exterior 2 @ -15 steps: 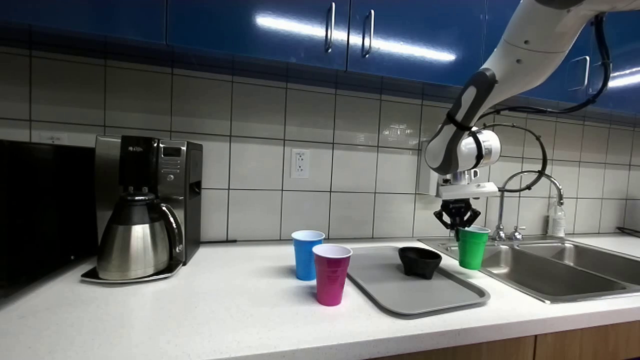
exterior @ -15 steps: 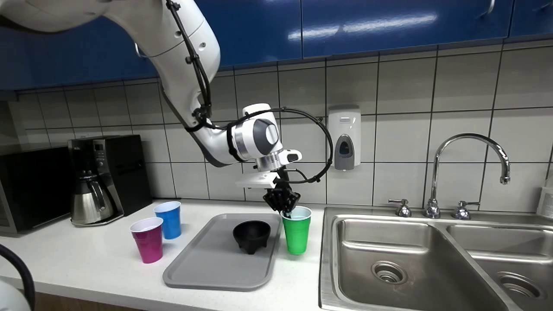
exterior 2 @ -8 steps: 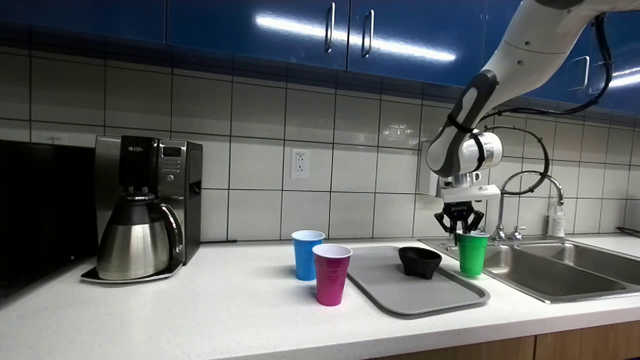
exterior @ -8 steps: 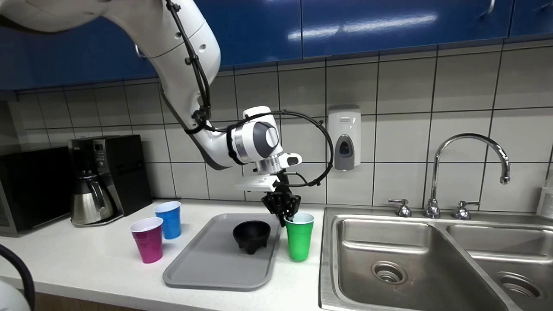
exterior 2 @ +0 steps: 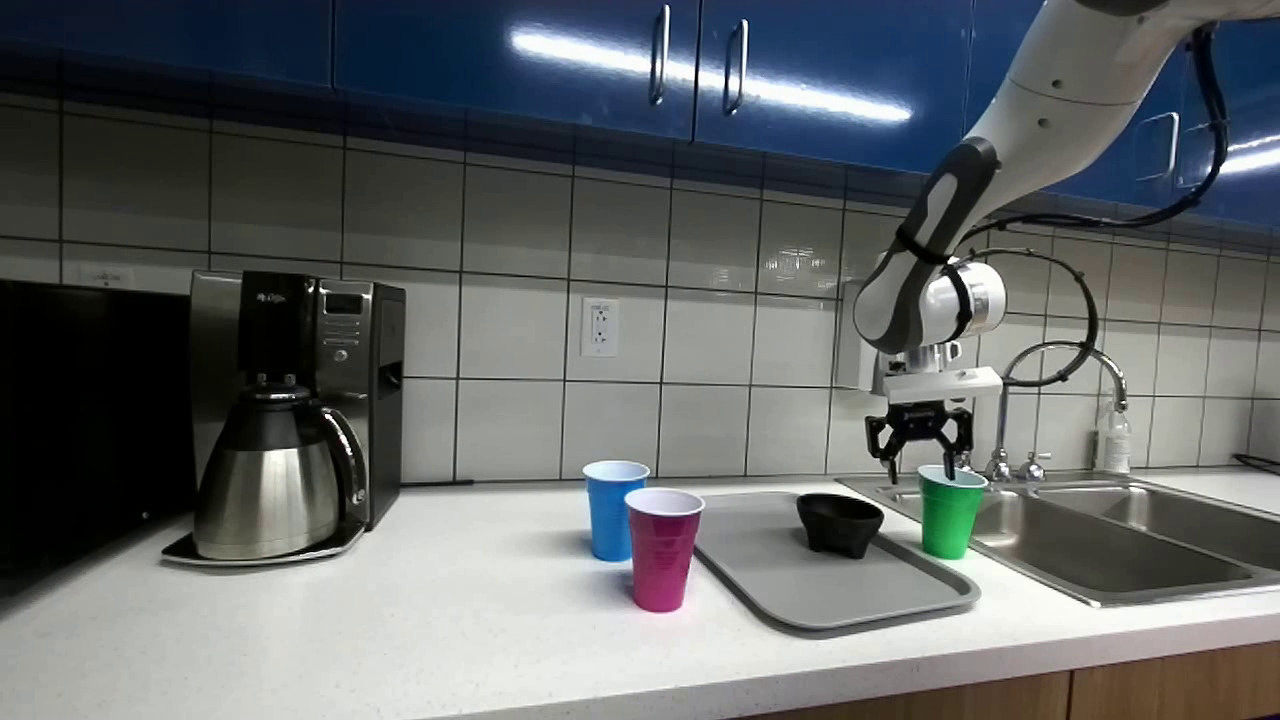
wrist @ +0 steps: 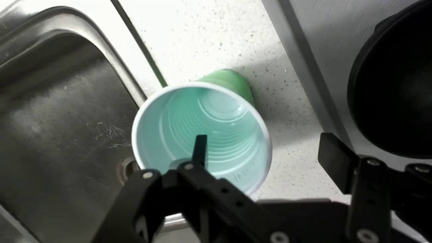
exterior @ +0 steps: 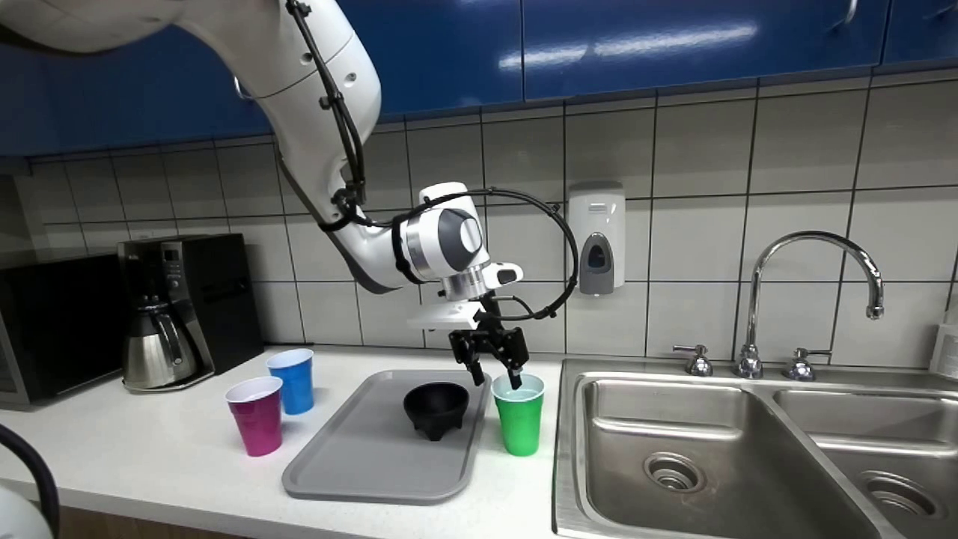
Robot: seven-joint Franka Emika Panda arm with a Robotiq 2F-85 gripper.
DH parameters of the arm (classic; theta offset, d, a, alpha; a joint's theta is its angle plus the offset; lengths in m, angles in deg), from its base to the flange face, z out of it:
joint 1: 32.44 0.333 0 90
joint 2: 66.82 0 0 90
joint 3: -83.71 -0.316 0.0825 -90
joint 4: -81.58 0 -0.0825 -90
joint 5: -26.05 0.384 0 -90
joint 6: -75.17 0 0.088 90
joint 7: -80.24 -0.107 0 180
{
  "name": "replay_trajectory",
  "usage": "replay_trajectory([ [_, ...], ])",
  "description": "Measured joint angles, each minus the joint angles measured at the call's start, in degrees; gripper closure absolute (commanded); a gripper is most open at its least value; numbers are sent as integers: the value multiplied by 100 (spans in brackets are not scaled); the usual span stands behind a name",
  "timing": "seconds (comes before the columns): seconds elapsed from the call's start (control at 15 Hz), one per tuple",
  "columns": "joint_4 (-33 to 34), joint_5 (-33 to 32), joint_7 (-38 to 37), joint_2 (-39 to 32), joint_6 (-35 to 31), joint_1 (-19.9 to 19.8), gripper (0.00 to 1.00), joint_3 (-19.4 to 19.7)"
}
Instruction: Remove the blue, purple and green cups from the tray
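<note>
On the counter between tray and sink stands the green cup (exterior: 519,427), mouth up. My gripper (exterior 2: 921,475) is just above it, its jaws spread wide and holding nothing. In the wrist view one of the fingers (wrist: 200,148) reaches into the mouth of the green cup (wrist: 233,82), while its opposite finger hangs outside, towards the tray. Whether the inner finger touches the wall I cannot tell. The purple cup (exterior 2: 662,560) and the blue cup (exterior 2: 608,520) stand upright on the counter, off the grey tray (exterior: 367,468), on its side away from the sink.
A black bowl (exterior: 436,408) sits on the tray, close to my outer finger. The steel sink (exterior: 572,449) borders the green cup's side, with a faucet (exterior: 756,299) behind. A coffee maker (exterior 2: 385,400) stands at the far end; a soap dispenser (exterior: 596,232) hangs on the wall.
The green cup has come down to the counter. My gripper was shut on its rim and has since opened, one finger swinging away towards the tray. The purple and blue cups have not moved.
</note>
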Motion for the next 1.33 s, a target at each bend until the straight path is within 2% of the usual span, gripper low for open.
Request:
replay_trajectory([
  [0.8,-239,-311,0,657,2,11,0,-35],
  [1.33,-736,-468,0,1556,7,26,0,-371],
])
